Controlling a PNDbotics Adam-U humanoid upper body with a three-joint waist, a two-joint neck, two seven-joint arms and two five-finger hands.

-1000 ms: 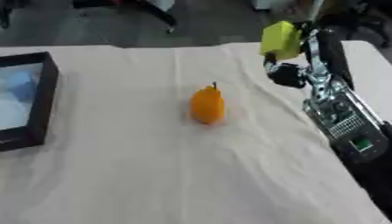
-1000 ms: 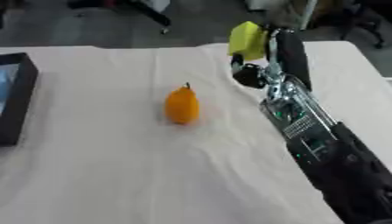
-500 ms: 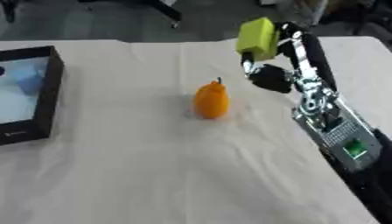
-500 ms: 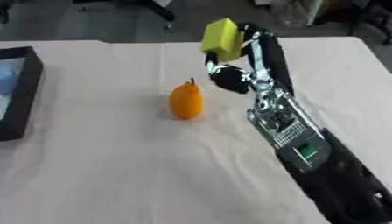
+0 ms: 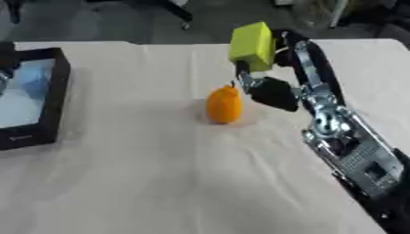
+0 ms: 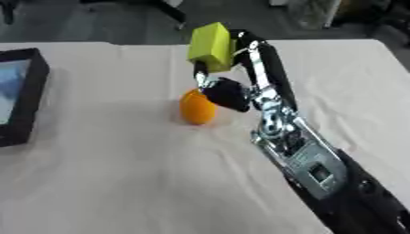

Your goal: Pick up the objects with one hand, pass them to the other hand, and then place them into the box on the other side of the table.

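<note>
Box: at your far left you see the black-walled box [image 5: 54,98], its floor pale blue and white; a small pale mark on its front wall is too blurred to read.
Tablecloth: a cream cloth [image 5: 160,183] covers the table, lightly creased.
Orange fruit: an orange, pear-shaped fruit [image 5: 224,104] with a dark stem stands upright near the table's middle, well apart from the box.
Yellow block: a yellow-green block [image 5: 251,42] is raised above the cloth, just right of and above the fruit.
Right hand: your right hand [image 5: 268,75] has its fingers curled round the block, pinching it.
Writing: none legible on block or arm.
</note>
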